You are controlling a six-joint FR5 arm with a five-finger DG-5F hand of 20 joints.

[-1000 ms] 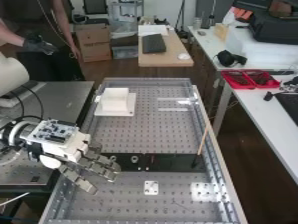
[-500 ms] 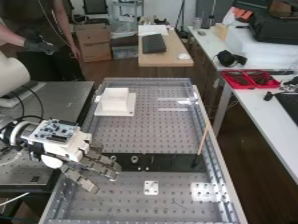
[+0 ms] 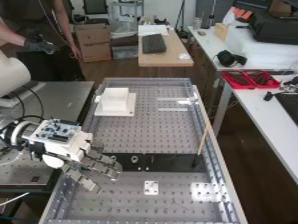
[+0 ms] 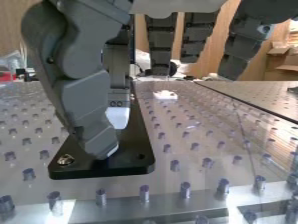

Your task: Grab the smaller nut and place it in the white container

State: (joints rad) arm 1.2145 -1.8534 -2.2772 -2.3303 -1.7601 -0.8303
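The hand (image 3: 65, 144) is low over the left end of the flat black bar (image 3: 174, 162) in the high view. In the wrist view the hand (image 4: 83, 95) reaches down to the near end of the bar (image 4: 141, 145), and part of it covers the bar's surface. The smaller nut's place is hidden behind the hand. Just beyond the hand, the larger nut (image 3: 114, 158) stands on the bar, with the bearing (image 3: 134, 159) to its right. The white container (image 3: 115, 103) stands at the bench's far left, well away from the hand.
A small white plate (image 3: 151, 188) lies on the perforated bench in front of the bar. A thin wooden stick (image 3: 203, 140) leans at the right, its dark end on the bar. A raised metal rail (image 3: 211, 150) runs along the bench's right side.
The hand has shifted very slightly to the right in the high view. The bar, the larger nut, the bearing and the container have not moved.
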